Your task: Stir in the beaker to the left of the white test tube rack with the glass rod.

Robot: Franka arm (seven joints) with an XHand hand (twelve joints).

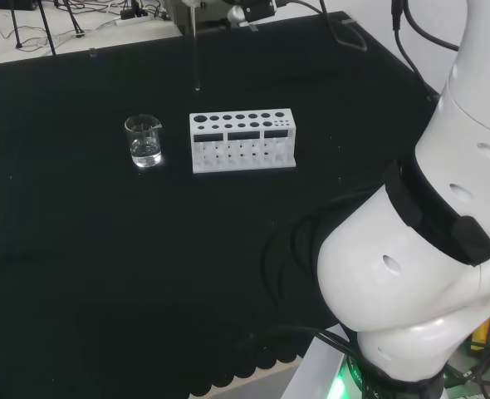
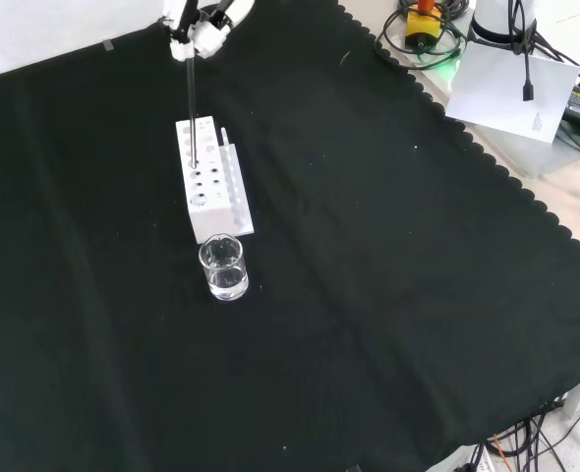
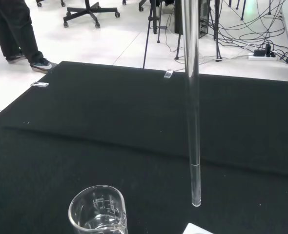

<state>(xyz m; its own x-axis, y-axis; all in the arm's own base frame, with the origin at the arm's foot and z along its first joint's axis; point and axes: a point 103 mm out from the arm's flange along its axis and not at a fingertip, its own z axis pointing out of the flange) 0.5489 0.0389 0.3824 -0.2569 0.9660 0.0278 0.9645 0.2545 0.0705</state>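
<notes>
black cloth (image 2: 388, 295) covers the bench. at the front view's upper left the hand (image 2: 200, 28) pinches the glass rod (image 2: 191, 108), hanging upright above the white test tube rack (image 2: 208, 182). beaker (image 2: 222, 267), holding clear liquid, stands just below the rack, left of it in the head view.

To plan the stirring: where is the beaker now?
In the head view the beaker stands left of the white rack, apart from it; the rod hangs behind the rack.

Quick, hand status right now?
Hand: shut on the glass rod, which hangs upright above the test tube rack, not yet in the beaker.
</notes>
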